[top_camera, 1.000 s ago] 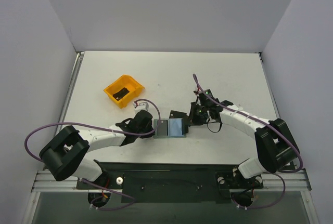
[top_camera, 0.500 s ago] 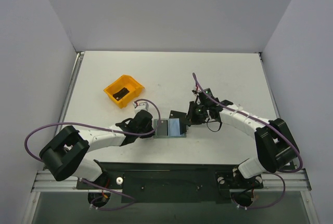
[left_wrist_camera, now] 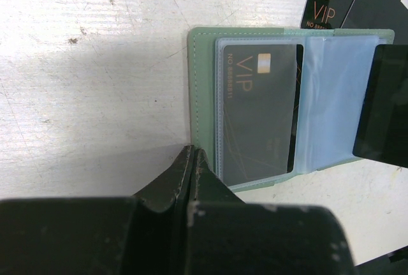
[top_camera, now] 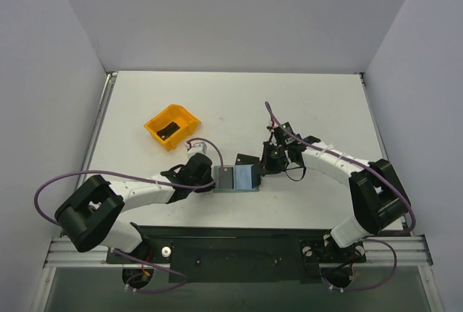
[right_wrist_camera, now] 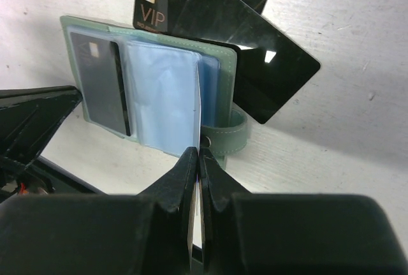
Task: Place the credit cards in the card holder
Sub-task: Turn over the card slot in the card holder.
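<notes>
Loose credit cards [right_wrist_camera: 242, 52] at open card holder's [left_wrist_camera: 204, 96] far edge; orange bin [top_camera: 153, 125] well left

You get even, diffuse white light in the overhead view, so the counter [top_camera: 289, 102] reads bright and the shadows under the arms stay soft. In the left wrist view a broad grey shadow lies on the counter left of the card holder [left_wrist_camera: 204, 96], and the left claw [left_wrist_camera: 192, 154] is a dark blur. In the right wrist view a glint sits on a black card [right_wrist_camera: 271, 55], and the right claw [right_wrist_camera: 199, 154] is out of focus.
</notes>
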### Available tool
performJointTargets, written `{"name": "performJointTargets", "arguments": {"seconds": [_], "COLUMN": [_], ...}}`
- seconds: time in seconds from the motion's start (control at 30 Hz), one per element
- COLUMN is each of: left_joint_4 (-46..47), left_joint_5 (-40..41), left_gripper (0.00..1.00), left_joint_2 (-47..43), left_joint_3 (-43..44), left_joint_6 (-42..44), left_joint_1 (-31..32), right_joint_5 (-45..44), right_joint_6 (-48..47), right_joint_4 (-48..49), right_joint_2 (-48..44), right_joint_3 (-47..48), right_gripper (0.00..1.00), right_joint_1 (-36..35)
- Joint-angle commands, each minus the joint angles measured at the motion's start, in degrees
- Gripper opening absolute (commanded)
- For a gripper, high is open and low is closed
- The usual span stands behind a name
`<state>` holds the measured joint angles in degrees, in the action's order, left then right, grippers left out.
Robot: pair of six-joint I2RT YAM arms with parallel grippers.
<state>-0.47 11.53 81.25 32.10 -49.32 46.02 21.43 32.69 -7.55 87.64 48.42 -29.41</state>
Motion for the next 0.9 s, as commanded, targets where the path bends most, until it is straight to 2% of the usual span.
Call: {"name": "performJointTargets", "arguments": {"seconds": [0.0, 0.47, 0.77, 0.87], "left_joint_4": [-3.4, -3.6, -14.9, -14.9], "left_joint_5": [-0.5, -0.5, 6.4, 5.9], "left_gripper": [0.00, 0.00, 0.00, 0.00], "left_joint_2": [0.5, 0.8, -8.0, -9.4], "left_joint_3": [0.7, 1.1, 6.7, 9.9], "left_joint_6": [0.7, 1.1, 4.8, 6.5], "left_joint_1": [-0.1, 0.1, 0.0, 0.0], "right_joint_5": [-1.2, 3.4, 3.2, 3.2], "right_joint_6": [-1.0, 0.2, 0.4, 0.5], "right_joint_4": [-2.8, 0.8, 1.9, 2.4], "right_joint_2": [1.1, 4.8, 6.5, 6.8], "right_joint_3": [1.9, 1.2, 0.3, 0.1], "right_gripper": [0.00, 0.00, 0.00, 0.00], "right_joint_1": [-0.5, -0.7, -0.7, -0.7]}}
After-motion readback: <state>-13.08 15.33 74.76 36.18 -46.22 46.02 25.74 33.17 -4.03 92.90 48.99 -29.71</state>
